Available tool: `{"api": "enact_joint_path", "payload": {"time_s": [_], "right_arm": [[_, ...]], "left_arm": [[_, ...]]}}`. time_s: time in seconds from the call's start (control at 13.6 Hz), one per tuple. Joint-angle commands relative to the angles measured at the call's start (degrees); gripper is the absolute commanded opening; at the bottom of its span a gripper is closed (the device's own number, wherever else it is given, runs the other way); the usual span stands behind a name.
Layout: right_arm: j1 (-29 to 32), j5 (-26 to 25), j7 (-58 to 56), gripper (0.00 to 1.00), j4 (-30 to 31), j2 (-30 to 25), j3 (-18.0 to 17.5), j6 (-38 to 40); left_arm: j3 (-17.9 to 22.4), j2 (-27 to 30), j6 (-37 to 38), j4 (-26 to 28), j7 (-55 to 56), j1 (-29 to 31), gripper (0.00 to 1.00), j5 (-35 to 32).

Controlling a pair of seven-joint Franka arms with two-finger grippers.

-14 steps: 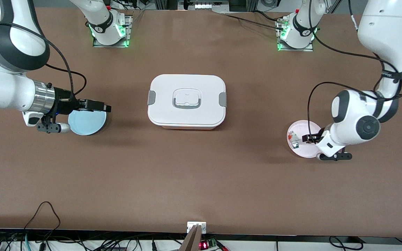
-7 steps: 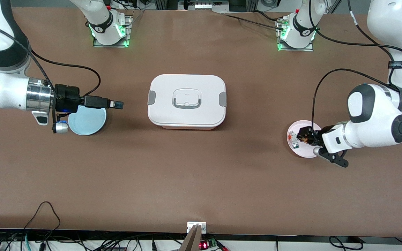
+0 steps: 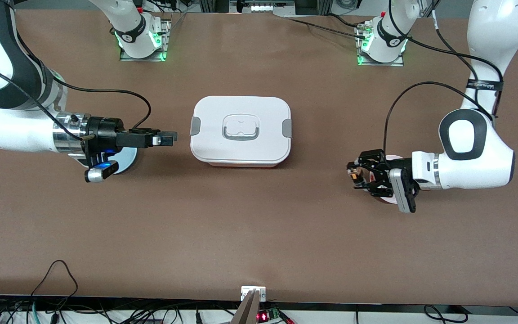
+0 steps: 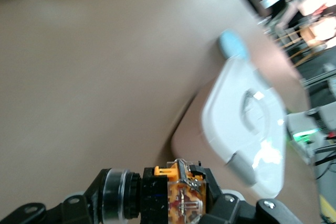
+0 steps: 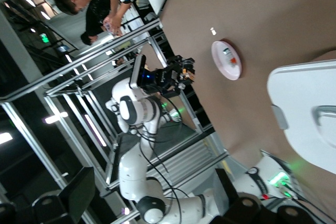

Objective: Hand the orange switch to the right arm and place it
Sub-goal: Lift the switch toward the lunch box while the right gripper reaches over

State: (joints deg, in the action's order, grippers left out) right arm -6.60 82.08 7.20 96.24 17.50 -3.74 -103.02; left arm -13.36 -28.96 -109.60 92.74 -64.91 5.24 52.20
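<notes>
Black right gripper [image 3: 169, 137] at nine o'clock over the table beside the white box [image 3: 240, 131], jaws unclear, apparently awaiting handover. At three o'clock, left gripper [image 3: 353, 173] clamps the orange switch [image 4: 181, 195], lifted above pink plate [image 3: 387, 198].

Two plates [image 3: 126, 158] [image 3: 382, 198], one lidded box [image 3: 240, 132]

Brown table [image 3: 259, 234] with 1 white lidded box [image 3: 241, 131], blue plate [image 3: 126, 158], pink plate [image 3: 387, 198].
</notes>
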Motion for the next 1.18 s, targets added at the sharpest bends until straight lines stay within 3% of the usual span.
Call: {"api": "enact_joint_path", "payload": {"time_s": [0.0,0.29,0.51,0.96,1.1], "right_arm": [[-3.1,4.3,1.6,1.0,0.1,-0.2,0.1,-3.8],[-6.1,4.8,1.6,1.0,0.4,0.6,0.1,-6.9],[-6.1,6.2,1.5,1.0,0.5,0.6,0.1,-6.9],[-8.0,6.6,1.6,1.0,0.5,0.6,0.1,-8.3],[-10.0,9.6,1.0,1.0,0.6,1.7,0.1,-9.8]], "left_arm": [[-4.3,0.2,1.0,-0.2,-8.6,1.5,0.31,9.2],[-7.7,-0.6,0.4,0.0,-26.4,-0.5,0.29,31.2],[-11.1,-0.7,-0.5,-0.1,-27.5,-3.5,0.27,37.5],[-11.2,-0.8,-17.6,-0.9,-29.9,-15.7,0.26,53.8],[-11.1,-0.8,-19.0,-2.3,-30.4,-17.9,0.25,58.1]]}}
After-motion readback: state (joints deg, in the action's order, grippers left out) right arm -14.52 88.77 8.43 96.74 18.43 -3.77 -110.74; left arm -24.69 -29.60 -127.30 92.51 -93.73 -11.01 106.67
